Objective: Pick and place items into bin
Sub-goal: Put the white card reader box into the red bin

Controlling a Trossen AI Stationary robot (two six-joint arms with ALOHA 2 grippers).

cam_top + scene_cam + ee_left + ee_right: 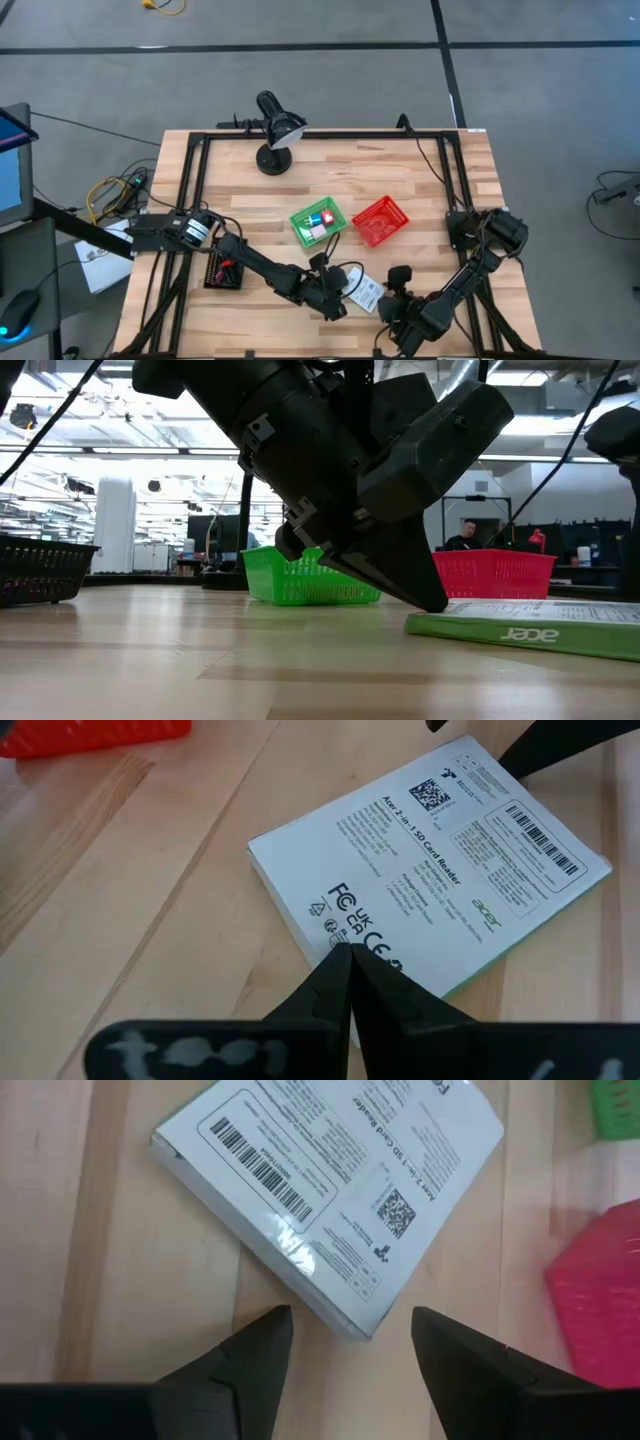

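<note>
Left gripper (340, 300), fingers pressed together into one point, sits low near the table's front edge with its tip touching the near edge of a flat white card reader box (365, 291); the left wrist view shows the closed tips (350, 960) meeting right at the box's printed face (430, 860), and the low view shows the same dark wedge (420, 585) coming down onto the box's green "acer" side (530, 632). Right gripper (398, 305), at about four o'clock from the box and just beside it, has its two fingers spread apart; in the right wrist view one finger (255, 1350) and its partner frame a corner of the box (330, 1190) without touching it. Going by size, the wooden table (420, 190) comes first, pale planks edged by a black frame. A black lamp (275, 130) stands at twelve o'clock near the far edge. A black basket (222, 272) rests at nine o'clock under the left arm. Near the centre a green bin (318, 222) holds small loose objects, among them a blue cube (313, 218) and a red-pink block (328, 216). Just beside it at three o'clock lies a red bin (381, 221). The box lies flat at six o'clock from the bins, outside both, between the two grippers.
</note>
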